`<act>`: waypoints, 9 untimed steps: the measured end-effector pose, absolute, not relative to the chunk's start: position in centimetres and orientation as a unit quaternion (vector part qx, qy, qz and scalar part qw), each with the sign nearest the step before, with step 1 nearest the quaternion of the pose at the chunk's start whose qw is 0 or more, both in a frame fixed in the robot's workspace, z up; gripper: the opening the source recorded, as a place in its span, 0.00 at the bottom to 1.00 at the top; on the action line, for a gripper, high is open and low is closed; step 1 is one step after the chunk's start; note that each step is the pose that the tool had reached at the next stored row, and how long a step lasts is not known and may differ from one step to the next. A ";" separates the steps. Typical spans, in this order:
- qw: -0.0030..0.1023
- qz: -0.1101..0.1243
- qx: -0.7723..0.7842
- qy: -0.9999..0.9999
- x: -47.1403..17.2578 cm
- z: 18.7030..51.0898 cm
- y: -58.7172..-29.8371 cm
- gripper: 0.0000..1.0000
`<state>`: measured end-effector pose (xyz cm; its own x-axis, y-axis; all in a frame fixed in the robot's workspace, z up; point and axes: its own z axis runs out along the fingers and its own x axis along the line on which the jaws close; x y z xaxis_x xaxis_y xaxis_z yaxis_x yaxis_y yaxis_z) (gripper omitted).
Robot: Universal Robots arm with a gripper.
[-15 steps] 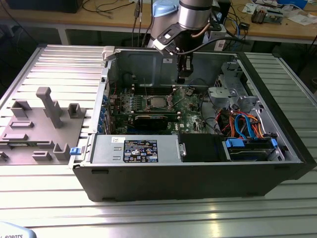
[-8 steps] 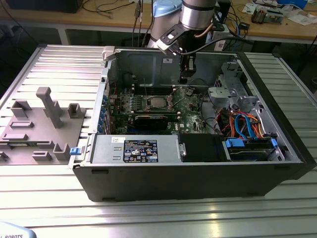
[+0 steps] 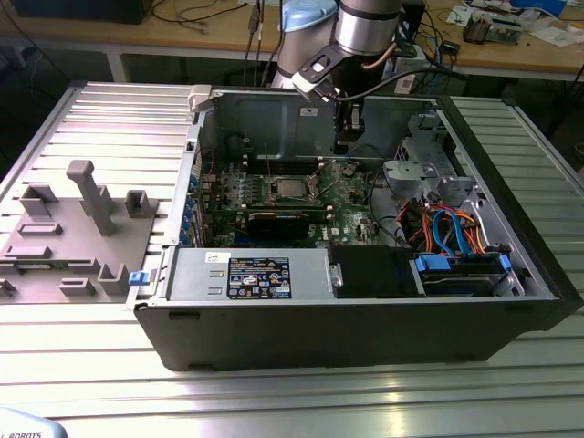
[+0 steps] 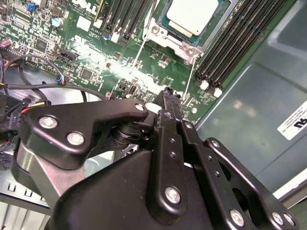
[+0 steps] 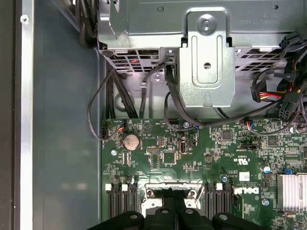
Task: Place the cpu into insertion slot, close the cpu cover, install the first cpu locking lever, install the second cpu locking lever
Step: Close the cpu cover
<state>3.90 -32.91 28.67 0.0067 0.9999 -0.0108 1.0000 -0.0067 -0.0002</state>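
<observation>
The cpu (image 4: 192, 14) lies flat in the insertion slot (image 3: 274, 190) on the green board, silver top up; in the exterior view the cpu (image 3: 290, 188) is at the case's middle. The silvery cpu cover (image 4: 180, 43) frames the chip. Two thin wire levers (image 4: 136, 55) (image 4: 192, 72) stick out from the socket's corners toward my gripper (image 4: 168, 93). Its black fingers (image 4: 165, 124) are pressed together with nothing seen between them, the tip between the two lever ends. In the exterior view the gripper (image 3: 347, 139) hangs above the board, to the exterior view's right of the chip.
Long black memory slots (image 4: 240, 43) flank the socket. A metal drive cage (image 5: 206, 62) with black cables (image 5: 144, 91) stands beyond the board. A power supply (image 3: 246, 274) and blue cables (image 3: 452, 233) fill the case's front. A grey fixture (image 3: 73, 228) sits at the exterior view's left.
</observation>
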 end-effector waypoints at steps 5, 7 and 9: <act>0.004 -0.004 0.709 0.705 4.3 28.7 -32.9 0.11; 0.004 -0.004 0.709 0.705 5.2 28.6 -32.9 0.11; 0.004 -0.004 0.709 0.705 5.6 28.6 -32.9 0.11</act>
